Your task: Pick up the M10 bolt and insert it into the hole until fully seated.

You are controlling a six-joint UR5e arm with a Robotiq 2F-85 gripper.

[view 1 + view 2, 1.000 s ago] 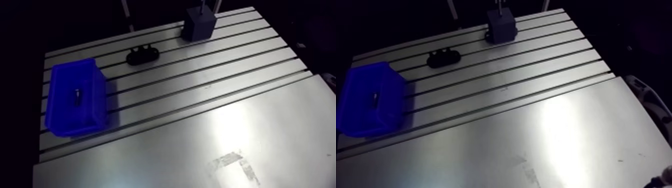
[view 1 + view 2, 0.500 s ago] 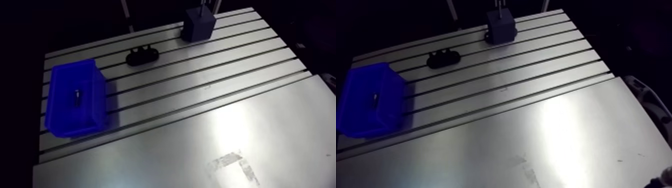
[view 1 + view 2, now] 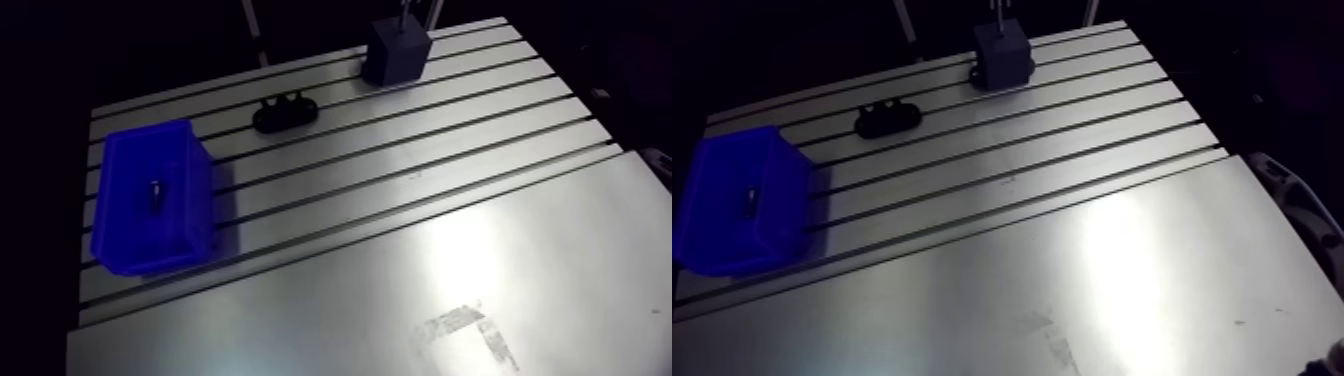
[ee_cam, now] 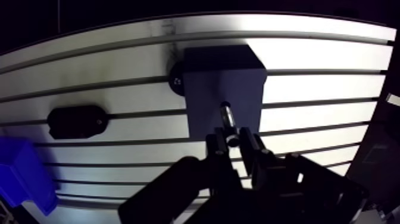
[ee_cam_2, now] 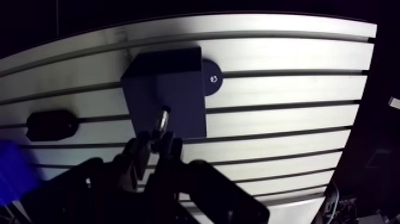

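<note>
- gripper [image 4: 233,142]: jaws closed on the bolt [image 4: 227,116], fingers [image 4: 216,149] clamp it from both sides at its near end
- bolt: shaft points away from the gripper, down at the dark block [image 4: 223,77]; its far end meets the block's top face, about mid-face
- hole itself is hidden by the bolt tip, so I can't tell how deep the bolt sits
- block: stands on the table [image 3: 480,250] at the far edge, toward the far right corner; round black disc [image 5: 211,79] touching one side at its base
- black bracket [image 3: 285,110]: flat on the table near the far edge, between the block and the bin, apart from both
- blue bin [image 3: 150,200]: at the left edge of the table, well apart from the block; one small dark part [image 3: 155,192] lies inside, too small to identify
</note>
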